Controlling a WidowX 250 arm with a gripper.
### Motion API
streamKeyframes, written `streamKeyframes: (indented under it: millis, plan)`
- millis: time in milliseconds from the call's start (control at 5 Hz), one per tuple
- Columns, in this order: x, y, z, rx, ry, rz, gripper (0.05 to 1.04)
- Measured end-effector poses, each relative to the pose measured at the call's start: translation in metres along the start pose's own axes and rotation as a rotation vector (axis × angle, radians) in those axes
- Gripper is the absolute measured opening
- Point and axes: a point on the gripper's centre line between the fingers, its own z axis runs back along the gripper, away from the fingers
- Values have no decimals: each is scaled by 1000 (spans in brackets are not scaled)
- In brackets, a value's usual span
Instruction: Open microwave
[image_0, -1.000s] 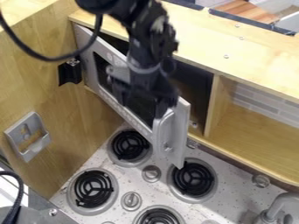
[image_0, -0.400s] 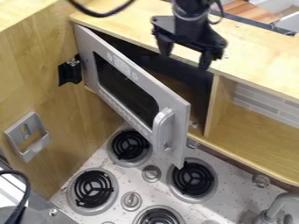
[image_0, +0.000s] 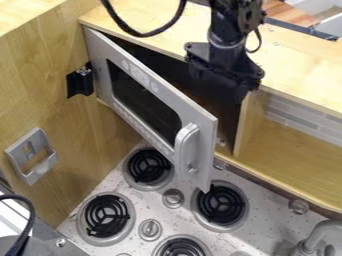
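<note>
If I go too far right, my gripper (image_0: 221, 84) might bump the wood wall (image_0: 246, 119). If I push too high, I could miss the door (image_0: 148, 102) and not open it more. My fingers look spread, holding nothing. The part-open door is left and near of them.

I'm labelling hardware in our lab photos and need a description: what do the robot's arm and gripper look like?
The arm is black, with a knobbly outline and a rounded wrist. A thick black cable loops beside it, and a thinner dark one curves by the wrist. The gripper is also black, its body wider than the wrist.
</note>
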Motion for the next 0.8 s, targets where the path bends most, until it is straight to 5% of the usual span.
streamKeyframes:
  millis: [800]
  plan:
    - [-65,44,-17,60,137,131,1001]
